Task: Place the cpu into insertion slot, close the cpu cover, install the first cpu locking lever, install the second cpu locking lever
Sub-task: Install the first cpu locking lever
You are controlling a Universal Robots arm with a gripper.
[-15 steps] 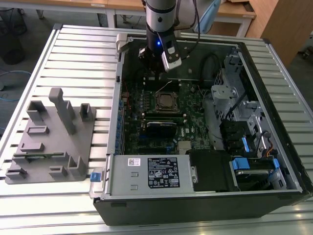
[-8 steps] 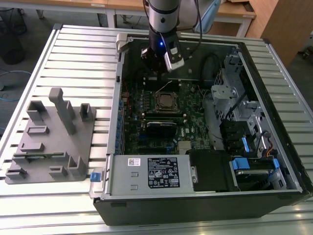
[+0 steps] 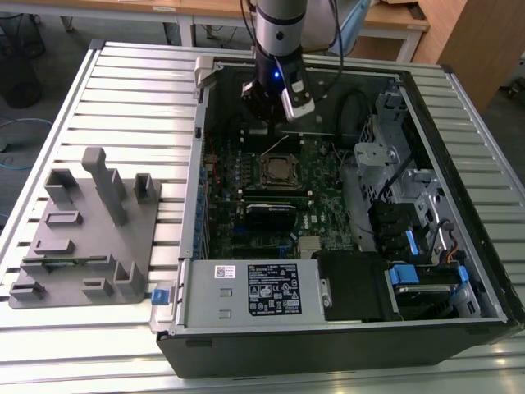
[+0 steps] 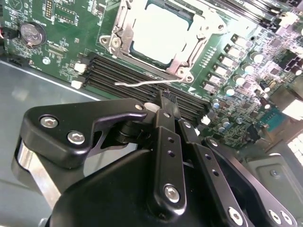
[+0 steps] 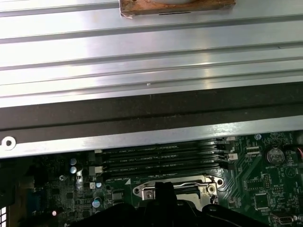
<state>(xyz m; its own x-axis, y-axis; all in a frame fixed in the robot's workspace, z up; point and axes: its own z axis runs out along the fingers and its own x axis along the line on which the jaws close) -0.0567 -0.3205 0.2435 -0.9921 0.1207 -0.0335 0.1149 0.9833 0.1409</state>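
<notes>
Status from my remote seat: the cpu (image 4: pixel 161 30) is already down in the insertion slot (image 3: pixel 265 172), and the cpu cover (image 4: pixel 199 45) lies flat over it, so the bright chip face shows through the window. In the exterior view the socket sits about mid-board, with the hand (image 4: pixel 165 101) at 12 o'clock from it.

The hand is clenched with its fingertips pressed together and nothing between them. Its tip is just beside the free end of a thin wire locking lever (image 4: pixel 142 83), which stands raised, slanting up from its hinge at the socket corner.

So I reckon I'm on the first lever. To do it well, I'd push on the wire near its end, keep the tip off the memory slots, and go slow so it doesn't spring out.

Head count:
- one cpu, one slot, one cover
- one lever I can actually make out
- two banks of memory slots
- one coin cell (image 4: pixel 31 32)
- one grey fixture (image 3: pixel 82 230) on the table (image 3: pixel 123 90), at 9 o'clock from the case (image 3: pixel 328 349)
</notes>
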